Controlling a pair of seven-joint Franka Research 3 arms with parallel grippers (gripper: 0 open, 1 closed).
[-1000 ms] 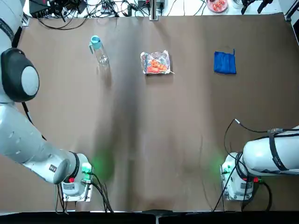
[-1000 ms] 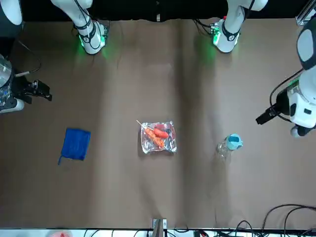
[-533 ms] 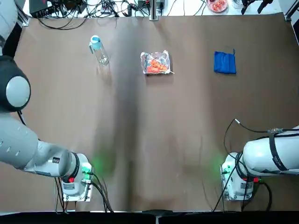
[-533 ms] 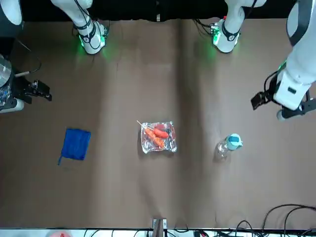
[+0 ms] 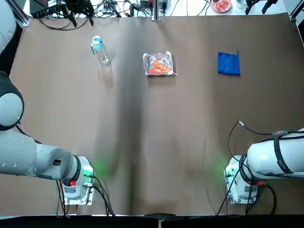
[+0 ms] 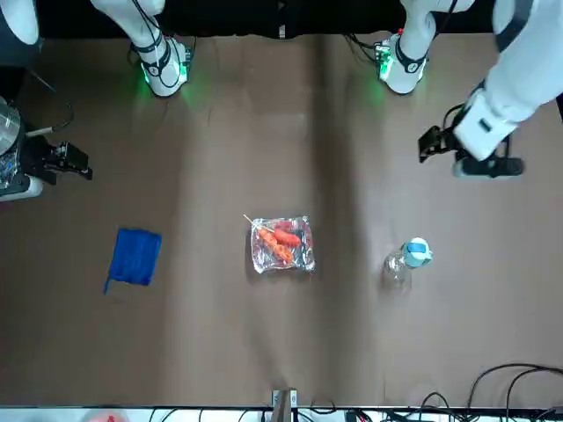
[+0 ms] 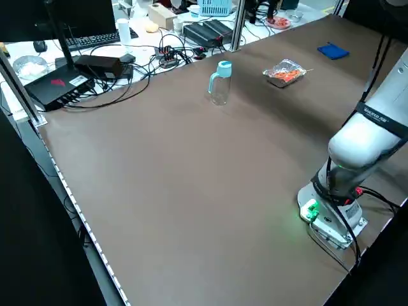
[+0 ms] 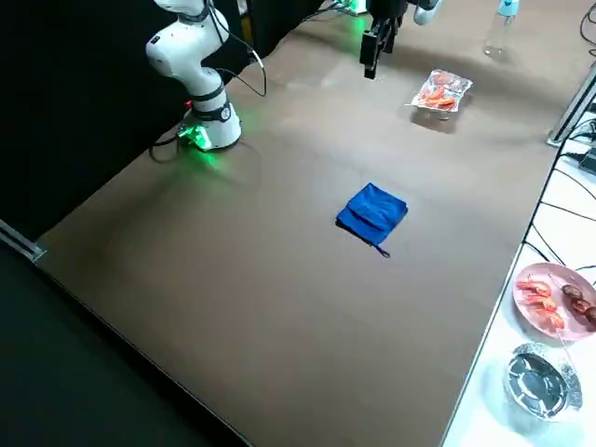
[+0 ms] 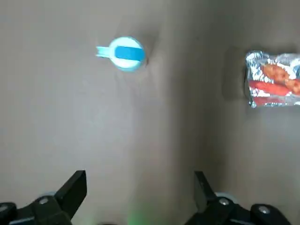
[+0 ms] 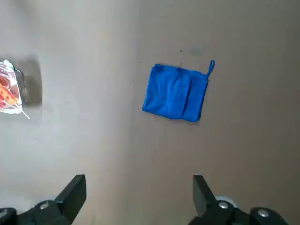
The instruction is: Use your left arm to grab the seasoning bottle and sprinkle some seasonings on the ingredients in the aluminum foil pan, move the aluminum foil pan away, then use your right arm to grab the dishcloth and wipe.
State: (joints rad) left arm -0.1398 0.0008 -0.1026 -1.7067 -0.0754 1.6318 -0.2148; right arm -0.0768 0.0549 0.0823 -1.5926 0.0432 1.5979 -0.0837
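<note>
**Approach stage: left arm above the surface, seasoning bottle not yet grasped.**

Nearest the robot, the left end effector (image 9: 139, 197) hangs above the brown surface (image 5: 156, 142), fingers spread wide and empty, short of the seasoning bottle (image 6: 409, 258) on the robot's side. The right end effector (image 10: 139, 199), likewise wide and empty, is parked off to the pan's right. Farther out, the bottle stands upright, well apart from the aluminum foil pan (image 5: 158, 63) to its right; the ingredients (image 6: 280, 240) lie inside the pan. The blue dishcloth (image 5: 228, 63) lies well apart on the pan's right. The first step is in hand; next, the left end effector likely must advance, descend and close around the bottle's body. No readable writing shows.
</note>
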